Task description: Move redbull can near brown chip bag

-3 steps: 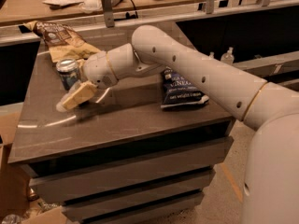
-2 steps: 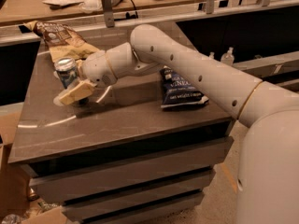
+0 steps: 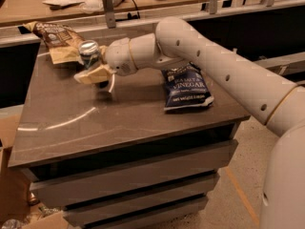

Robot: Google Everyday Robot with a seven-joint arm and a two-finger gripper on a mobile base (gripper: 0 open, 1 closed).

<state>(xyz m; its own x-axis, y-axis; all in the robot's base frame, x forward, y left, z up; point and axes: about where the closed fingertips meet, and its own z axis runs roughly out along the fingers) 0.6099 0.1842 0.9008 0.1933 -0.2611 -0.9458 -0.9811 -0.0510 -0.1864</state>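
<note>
The robot's two-finger gripper (image 3: 95, 74), tan fingers closed around the lower body of a slim blue-and-silver redbull can (image 3: 89, 53), hangs over the rear-left part of a grey-brown stone-look countertop (image 3: 95, 123). The can stands upright in the grasp, close beside the crinkled brown chip bag (image 3: 56, 38) with its pale label, which lies at the counter's back-left corner; whether the two touch cannot be told. The carry has only just begun. The next move calls for carrying the can farther back and to the right, lowering it onto bare surface beside the bag, then opening the fingers without tipping it. A dark blue salt-and-vinegar chip bag (image 3: 187, 87) lies well apart, to the right. The grey drawer fronts (image 3: 133, 175) below are shut, their contents hidden.
</note>
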